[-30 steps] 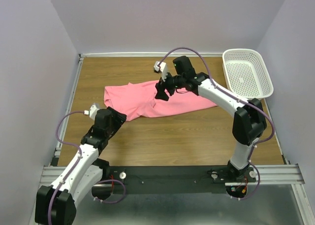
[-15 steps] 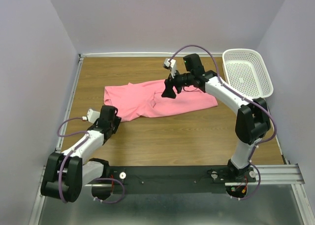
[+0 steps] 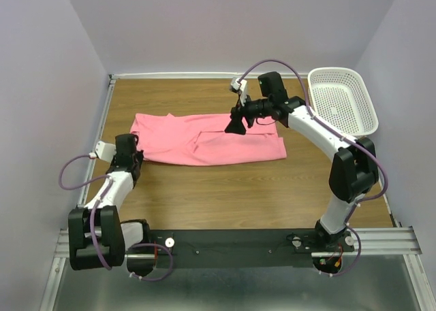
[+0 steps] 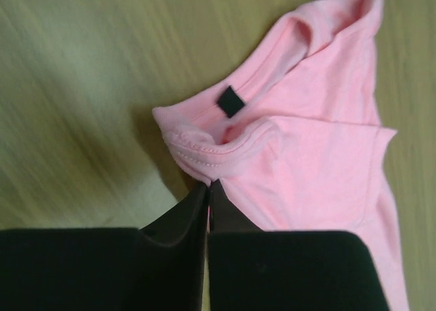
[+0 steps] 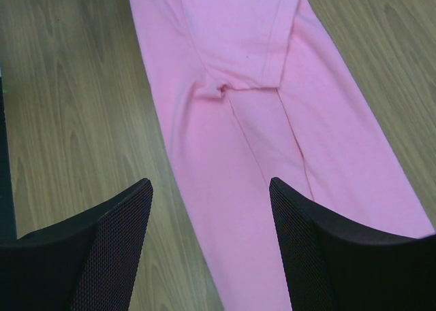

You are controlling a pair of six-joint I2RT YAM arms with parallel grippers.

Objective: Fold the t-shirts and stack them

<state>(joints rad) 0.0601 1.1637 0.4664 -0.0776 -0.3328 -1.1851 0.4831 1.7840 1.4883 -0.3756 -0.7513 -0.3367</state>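
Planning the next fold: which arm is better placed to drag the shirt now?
Left. The left gripper is shut on the t-shirt at its collar; the right gripper hangs open above it, holding nothing.

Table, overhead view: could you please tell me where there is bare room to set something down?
Free: the wood strip between the t-shirt and the near rail, and the far-left strip between it and the back wall. Crowded: the right side, with the right arm and basket.
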